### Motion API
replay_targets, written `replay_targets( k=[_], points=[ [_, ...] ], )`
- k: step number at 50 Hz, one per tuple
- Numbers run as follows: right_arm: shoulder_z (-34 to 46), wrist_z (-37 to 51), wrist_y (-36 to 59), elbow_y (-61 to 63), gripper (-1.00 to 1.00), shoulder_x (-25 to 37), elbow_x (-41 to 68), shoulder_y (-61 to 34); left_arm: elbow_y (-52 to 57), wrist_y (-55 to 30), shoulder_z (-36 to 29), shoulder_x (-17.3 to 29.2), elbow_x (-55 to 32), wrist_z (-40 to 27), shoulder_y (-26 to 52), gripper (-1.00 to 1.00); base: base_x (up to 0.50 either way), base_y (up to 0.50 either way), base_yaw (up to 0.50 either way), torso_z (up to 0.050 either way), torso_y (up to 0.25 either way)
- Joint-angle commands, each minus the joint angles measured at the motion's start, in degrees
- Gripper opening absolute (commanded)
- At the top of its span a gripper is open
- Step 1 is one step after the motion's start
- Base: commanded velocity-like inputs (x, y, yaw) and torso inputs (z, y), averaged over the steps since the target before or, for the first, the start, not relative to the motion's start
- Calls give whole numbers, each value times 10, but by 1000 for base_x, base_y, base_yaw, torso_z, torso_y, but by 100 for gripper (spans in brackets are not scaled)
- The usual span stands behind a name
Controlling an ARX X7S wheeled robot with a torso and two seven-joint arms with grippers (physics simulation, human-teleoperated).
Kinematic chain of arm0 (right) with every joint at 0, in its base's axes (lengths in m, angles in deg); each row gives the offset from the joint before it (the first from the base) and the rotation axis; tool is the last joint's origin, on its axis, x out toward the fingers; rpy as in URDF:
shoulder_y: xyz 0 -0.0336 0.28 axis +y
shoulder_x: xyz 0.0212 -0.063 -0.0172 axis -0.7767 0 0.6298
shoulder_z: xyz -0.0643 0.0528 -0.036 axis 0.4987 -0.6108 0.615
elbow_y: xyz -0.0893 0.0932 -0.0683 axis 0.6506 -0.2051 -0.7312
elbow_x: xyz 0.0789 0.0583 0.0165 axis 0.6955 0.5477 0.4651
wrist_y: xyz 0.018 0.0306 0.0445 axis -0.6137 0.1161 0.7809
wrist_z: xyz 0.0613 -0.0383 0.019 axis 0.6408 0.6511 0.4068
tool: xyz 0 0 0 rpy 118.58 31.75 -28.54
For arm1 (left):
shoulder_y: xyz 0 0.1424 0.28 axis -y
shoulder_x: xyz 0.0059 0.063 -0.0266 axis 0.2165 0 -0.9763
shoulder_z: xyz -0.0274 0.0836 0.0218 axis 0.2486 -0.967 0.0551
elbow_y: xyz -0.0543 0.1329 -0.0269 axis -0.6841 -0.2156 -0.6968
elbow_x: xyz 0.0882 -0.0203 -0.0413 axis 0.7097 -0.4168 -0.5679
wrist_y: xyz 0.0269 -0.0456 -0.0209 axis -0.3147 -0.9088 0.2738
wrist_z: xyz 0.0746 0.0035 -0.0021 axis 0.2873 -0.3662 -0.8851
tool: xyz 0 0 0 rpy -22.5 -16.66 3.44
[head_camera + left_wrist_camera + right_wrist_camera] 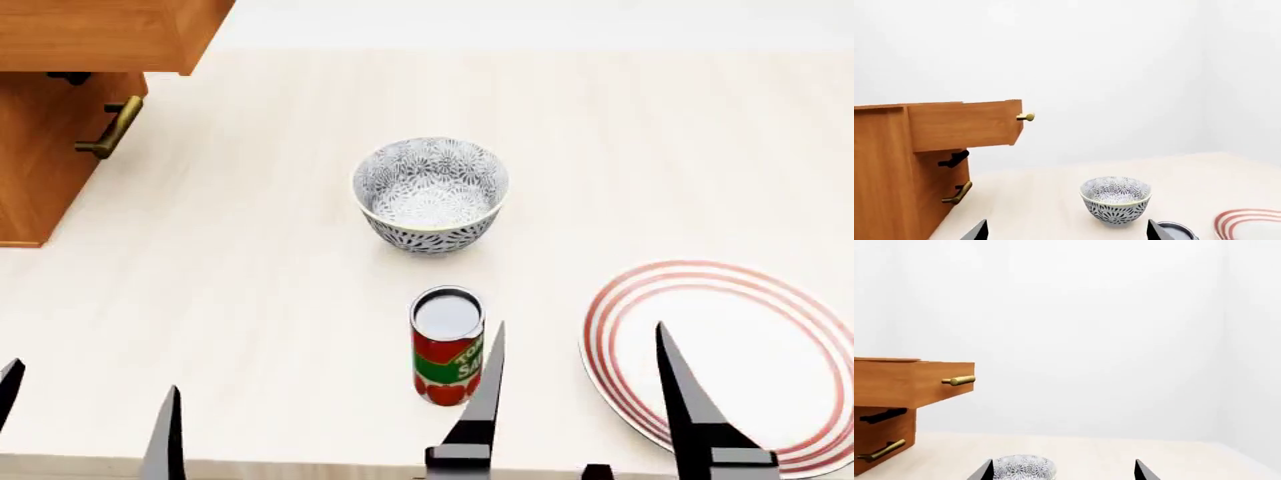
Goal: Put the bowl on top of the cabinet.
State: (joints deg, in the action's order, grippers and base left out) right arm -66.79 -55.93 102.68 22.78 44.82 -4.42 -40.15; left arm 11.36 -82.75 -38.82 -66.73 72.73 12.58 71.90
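Both my claws, left (87,425) and right (577,385), spread, empty; patterned ceramic bowl (430,195) ahead of right, tin can (446,345) between, ringed plate (787,345) beneath right claw, wooden cabinet (60,110) far left.

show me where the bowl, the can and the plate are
bowl (430,195), head view, on its patterned inside.
can (447,345), head view, on its red label just under the lid.
plate (747,350), head view, on its white centre.

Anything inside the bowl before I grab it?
The bowl looks empty from the head view: only its floral-patterned inner wall and floor show. The near inner wall is hidden by the rim.
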Motion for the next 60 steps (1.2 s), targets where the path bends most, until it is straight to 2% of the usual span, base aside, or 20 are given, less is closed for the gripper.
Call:
replay_targets(
  k=[1, 5, 53, 60],
  points=[
    [-3, -5, 50, 76, 100, -3, -1, -13, 82, -41, 28, -6, 0, -25, 2, 100, 0, 0, 0, 0, 0],
    [4, -3, 34, 76, 100, 3, -6, -11, 84, -44, 24, -2, -2, -29, 3, 100, 114, 0, 0, 0, 0],
    [3, 28, 46, 85, 100, 23, 26, -16, 84, -40, 3, 27, -26, -63, 5, 100, 500, 0, 0, 0, 0],
    [8, 35, 45, 86, 100, 29, 19, -15, 81, -34, 0, 32, -30, -69, 4, 100, 52, 0, 0, 0, 0]
  ],
)
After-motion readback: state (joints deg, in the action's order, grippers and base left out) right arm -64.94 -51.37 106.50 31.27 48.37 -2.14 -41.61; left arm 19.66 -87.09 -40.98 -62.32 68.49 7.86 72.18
